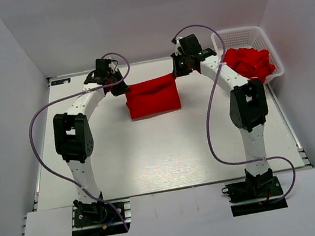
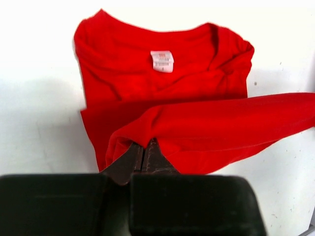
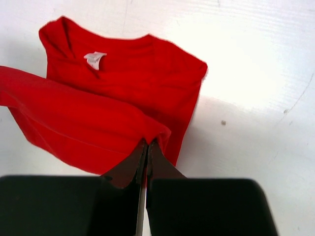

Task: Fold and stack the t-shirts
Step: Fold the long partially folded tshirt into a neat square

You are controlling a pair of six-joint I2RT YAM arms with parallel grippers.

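Note:
A red t-shirt (image 1: 153,97) lies partly folded at the far middle of the table, its upper edge lifted between my two grippers. My left gripper (image 1: 121,88) is shut on its left corner; in the left wrist view the gripper (image 2: 144,146) pinches the raised fold (image 2: 221,123) above the flat part with the white neck label (image 2: 162,61). My right gripper (image 1: 175,71) is shut on the right corner; in the right wrist view the gripper (image 3: 147,143) pinches the cloth (image 3: 83,115), and the label (image 3: 94,58) shows beyond. More red shirts (image 1: 249,62) lie crumpled in the basket.
A white mesh basket (image 1: 241,34) stands at the far right corner of the table (image 1: 151,155). Grey walls close in the back and both sides. Purple cables loop from each arm.

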